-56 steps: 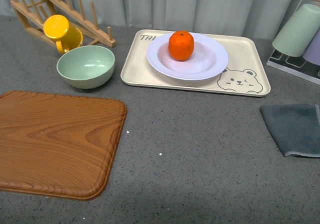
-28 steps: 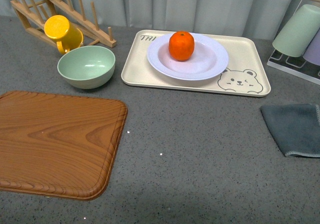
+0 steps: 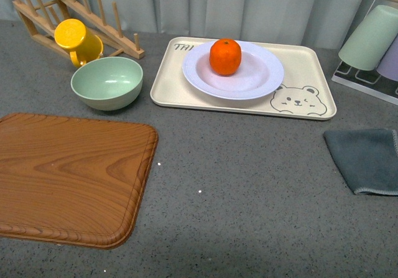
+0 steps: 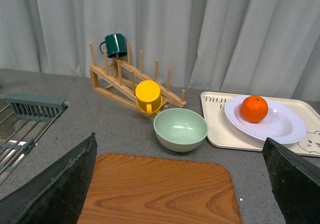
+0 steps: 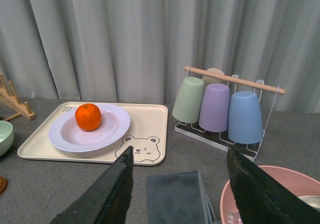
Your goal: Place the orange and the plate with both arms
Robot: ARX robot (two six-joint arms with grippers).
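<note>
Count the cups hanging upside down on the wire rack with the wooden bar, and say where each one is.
4: a green cup, a purple cup and a blue cup in front, and a beige cup behind, mostly hidden. More may be hidden behind them.

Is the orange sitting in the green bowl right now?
No, the orange rests on the plate on the bear tray; the green bowl holds nothing.

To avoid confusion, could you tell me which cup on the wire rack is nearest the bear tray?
The pale green cup; the purple cup and blue cup hang farther from the bear tray.
</note>
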